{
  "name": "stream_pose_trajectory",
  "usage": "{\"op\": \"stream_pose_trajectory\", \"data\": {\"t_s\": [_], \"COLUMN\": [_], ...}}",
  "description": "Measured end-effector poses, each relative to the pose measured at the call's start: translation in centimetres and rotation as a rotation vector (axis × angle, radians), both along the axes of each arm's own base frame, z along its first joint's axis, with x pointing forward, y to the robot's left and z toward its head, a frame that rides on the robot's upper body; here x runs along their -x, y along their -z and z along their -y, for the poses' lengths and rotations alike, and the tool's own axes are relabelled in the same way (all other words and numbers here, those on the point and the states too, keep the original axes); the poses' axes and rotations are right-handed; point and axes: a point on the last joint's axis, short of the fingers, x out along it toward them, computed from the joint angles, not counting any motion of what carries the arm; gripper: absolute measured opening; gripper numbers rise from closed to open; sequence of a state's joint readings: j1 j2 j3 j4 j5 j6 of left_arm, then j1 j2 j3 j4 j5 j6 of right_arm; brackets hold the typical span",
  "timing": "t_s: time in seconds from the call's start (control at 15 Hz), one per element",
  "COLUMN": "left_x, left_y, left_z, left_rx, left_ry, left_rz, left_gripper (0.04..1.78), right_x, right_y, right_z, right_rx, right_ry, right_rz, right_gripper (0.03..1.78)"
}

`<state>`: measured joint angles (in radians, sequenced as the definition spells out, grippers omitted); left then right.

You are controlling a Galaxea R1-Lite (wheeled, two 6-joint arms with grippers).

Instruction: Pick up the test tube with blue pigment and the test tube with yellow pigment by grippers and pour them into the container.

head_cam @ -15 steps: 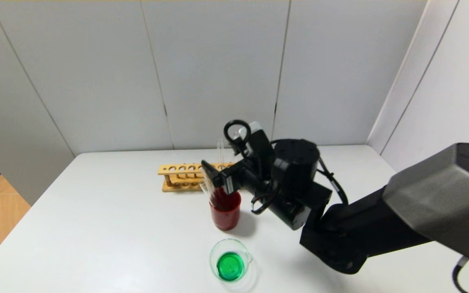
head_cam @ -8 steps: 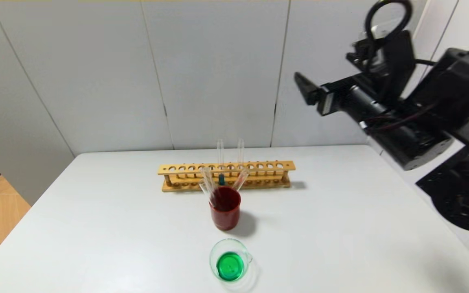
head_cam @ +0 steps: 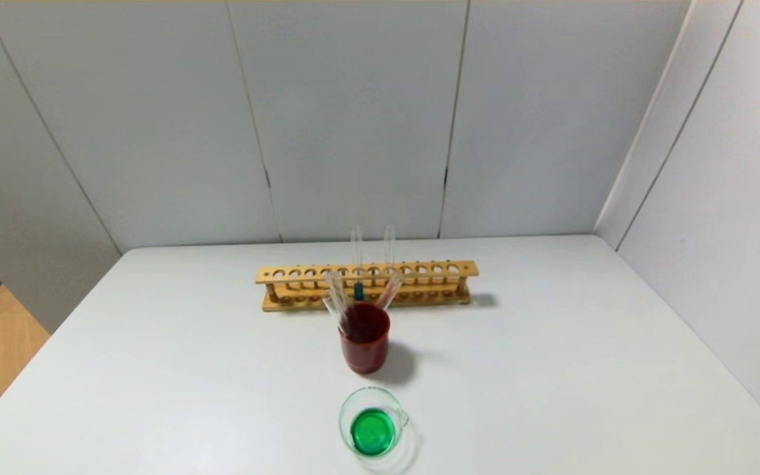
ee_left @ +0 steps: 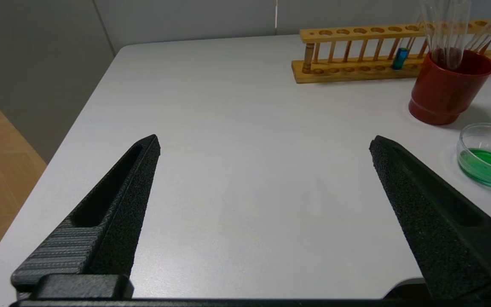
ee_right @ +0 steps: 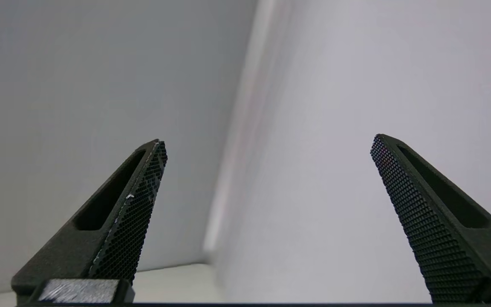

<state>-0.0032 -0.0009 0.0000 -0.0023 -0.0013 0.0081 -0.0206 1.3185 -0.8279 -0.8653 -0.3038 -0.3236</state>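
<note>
1. The right gripper [ee_right: 267, 140] has swung up, away from the red cup [head_cam: 365, 344], fingers spread, holding nothing.
2. The left gripper [ee_left: 264, 143] is waiting low over the bench [head_cam: 551, 369], fingers spread.
3. The container [head_cam: 373, 429] is holding green liquid, so pouring looks done.
4. Blue liquid is sitting in the rack [head_cam: 433, 270].

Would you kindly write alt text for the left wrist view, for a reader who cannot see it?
The open black left gripper hovers over a bare stretch of the white table, holding nothing. Beyond it stand a long wooden test tube rack, a dark red cup holding clear glass tubes, and a low clear glass dish of green liquid.
</note>
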Motion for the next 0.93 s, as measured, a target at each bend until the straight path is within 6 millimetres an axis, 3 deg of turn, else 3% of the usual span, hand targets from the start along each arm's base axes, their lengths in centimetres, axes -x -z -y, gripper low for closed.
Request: {"op": "stream_pose_trajectory", "data": {"t_s": [0.2, 0.47, 0.73, 0.93], "left_x": [0.0, 0.0, 0.0, 0.0], "left_y": [0.0, 0.0, 0.0, 0.0], "left_z": [0.0, 0.0, 0.0, 0.0], "left_rx": [0.0, 0.0, 0.0, 0.0], "left_ry": [0.0, 0.0, 0.0, 0.0], "left_rz": [0.0, 0.0, 0.0, 0.0], "left_gripper": [1.74, 1.74, 1.74, 1.74], "right_x": [5.9, 15.1, 22.8, 25.2], "right_y": [-1.2, 0.0, 3.2, 8.0], "right_z": [1.0, 0.2, -0.5, -0.5], "right_rx": [-0.014, -0.024, -0.034, -0.067], "right_ry": [0.074, 0.088, 0.054, -0.023], "right_rz": [-0.008, 0.002, 0.098, 0.114], "right_gripper": [1.74, 1.74, 1.74, 1.74]}}
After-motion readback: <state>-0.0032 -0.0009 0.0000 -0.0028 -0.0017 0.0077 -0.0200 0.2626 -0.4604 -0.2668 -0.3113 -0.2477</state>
